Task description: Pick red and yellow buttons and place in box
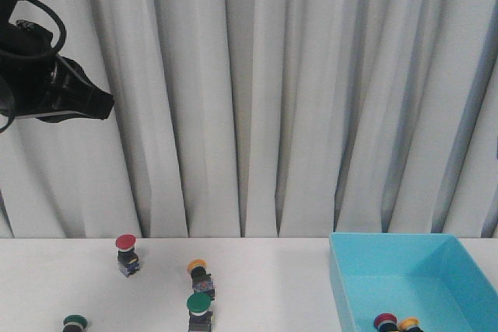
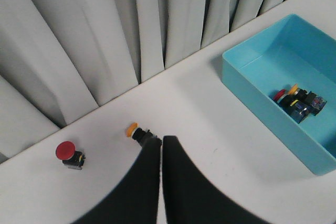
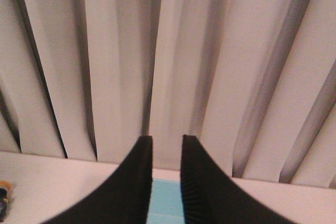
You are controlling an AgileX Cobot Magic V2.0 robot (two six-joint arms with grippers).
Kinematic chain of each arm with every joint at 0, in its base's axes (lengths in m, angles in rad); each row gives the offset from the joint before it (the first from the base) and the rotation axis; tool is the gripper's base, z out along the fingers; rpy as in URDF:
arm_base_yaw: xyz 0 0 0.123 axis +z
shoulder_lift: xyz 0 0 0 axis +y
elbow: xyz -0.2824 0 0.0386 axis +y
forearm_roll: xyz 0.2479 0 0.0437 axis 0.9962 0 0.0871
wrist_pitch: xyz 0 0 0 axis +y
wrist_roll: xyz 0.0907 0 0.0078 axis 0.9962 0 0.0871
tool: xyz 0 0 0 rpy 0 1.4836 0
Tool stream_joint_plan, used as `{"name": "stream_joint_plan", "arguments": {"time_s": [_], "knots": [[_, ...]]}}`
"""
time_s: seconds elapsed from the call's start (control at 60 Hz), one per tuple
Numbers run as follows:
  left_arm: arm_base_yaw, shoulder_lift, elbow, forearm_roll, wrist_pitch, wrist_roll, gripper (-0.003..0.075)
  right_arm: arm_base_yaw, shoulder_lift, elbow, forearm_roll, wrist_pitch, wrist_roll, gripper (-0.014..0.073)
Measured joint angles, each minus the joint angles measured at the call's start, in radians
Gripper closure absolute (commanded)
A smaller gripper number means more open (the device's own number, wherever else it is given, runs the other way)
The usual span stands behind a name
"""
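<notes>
From the front, the left arm hangs high above the worktop [image 1: 257, 277], its tool [image 1: 99, 103] a dark shape against the curtain [image 1: 272, 91], too indistinct there to judge the gap. Down on the worktop a red button [image 1: 126, 253] stands near the curtain, a yellow button [image 1: 200, 276] sits beside it toward the box, and two green buttons [image 1: 199, 310] [image 1: 75, 323] lie nearer the robot. The turquoise box [image 1: 342, 285] stands to the right, a red-capped button [image 1: 385, 321] and a yellow-capped one [image 1: 409, 323] touching each other inside.

From the left wrist, the left tool [image 2: 160, 141] has its fingers pressed almost together, holding nothing, high over the yellow button [image 2: 137, 132]; the red button [image 2: 68, 154] stands apart, and the box [image 2: 247, 85] holds its pair.

From the right wrist, the right tool [image 3: 167, 141] shows a narrow gap between its fingers, empty, with a strip of the box [image 3: 165, 200] beyond it.
</notes>
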Motion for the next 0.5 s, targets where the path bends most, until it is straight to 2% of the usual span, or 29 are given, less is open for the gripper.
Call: {"name": "stream_joint_plan", "arguments": {"time_s": [0.233,0.5], "knots": [[0.000,0.000,0.000,-0.006,-0.008,0.000,0.0725,0.000,-0.106,0.000,0.017,0.043,-0.003,0.0603],[0.000,0.000,0.000,-0.022,-0.064,-0.011,0.0725,0.000,-0.121,0.000,0.116,0.024,-0.004,0.0603]]}}
